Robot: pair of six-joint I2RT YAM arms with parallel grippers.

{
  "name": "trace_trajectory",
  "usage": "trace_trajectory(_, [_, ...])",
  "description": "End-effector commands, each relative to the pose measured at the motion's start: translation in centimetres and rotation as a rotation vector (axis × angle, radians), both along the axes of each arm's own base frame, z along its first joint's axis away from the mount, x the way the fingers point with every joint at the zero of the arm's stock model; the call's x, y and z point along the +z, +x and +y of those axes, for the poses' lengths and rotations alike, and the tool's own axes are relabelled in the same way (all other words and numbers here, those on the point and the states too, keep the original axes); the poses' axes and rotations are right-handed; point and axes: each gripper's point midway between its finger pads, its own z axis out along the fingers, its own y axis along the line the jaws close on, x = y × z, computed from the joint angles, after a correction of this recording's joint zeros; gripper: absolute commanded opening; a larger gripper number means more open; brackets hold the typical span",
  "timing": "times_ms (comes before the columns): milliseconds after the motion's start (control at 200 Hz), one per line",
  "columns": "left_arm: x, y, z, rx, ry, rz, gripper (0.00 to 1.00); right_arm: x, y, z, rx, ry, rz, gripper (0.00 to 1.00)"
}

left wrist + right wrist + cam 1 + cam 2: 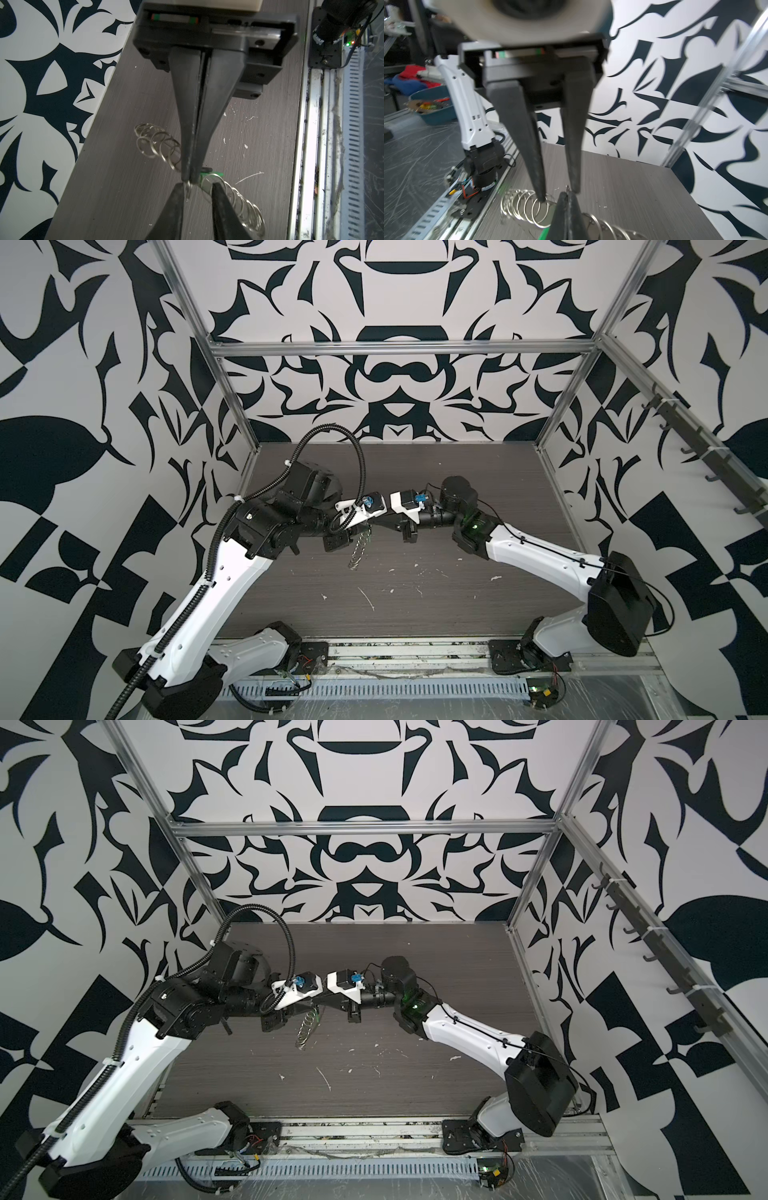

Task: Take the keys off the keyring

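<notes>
Keyring: one; green-tagged key: one

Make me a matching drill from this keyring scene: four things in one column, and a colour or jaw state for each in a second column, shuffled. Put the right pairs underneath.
Column one
1. left gripper
2. right gripper
3. key tag
4. keyring rings

Column two
a. shiny silver
b. jaws apart
c. bright green
d. jaws shut

Pairs: 1-b, 2-d, 3-c, 4-a
</notes>
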Motion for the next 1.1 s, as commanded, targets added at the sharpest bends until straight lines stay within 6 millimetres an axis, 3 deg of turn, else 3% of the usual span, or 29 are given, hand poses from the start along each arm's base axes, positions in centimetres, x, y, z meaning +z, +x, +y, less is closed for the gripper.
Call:
trace_trajectory(0, [0.8, 0.0, -0.7, -0.036, -0.112, 0.019, 0.29, 4.2, 0.3, -1.8, -0.029, 0.145, -0.064, 0.0])
trace_trajectory(270, [4.7, 2.0, -2.1, -0.084, -0.424, -0.031, 0.3, 5.7, 2.0, -4.7, -0.083, 0.271, -0.078, 0.0])
trace_trajectory(465, [4.8, 3.3, -3.2, -0.121, -0.488, -0.014, 0.29, 7.3, 2.8, -5.9, -0.072, 0.391, -0.055, 0.0])
trace_trajectory(735, [5.0, 5.0, -4.9, -0.176, -0.586, 0.028, 0.28, 7.8, 3.1, -5.5, -0.048, 0.411, -0.052, 0.0])
trace_trajectory(1095, [4.8, 6.1, -5.1, -0.161, -0.61, 0.049, 0.25, 8.3, 3.2, -5.2, -0.021, 0.416, -0.052, 0.0])
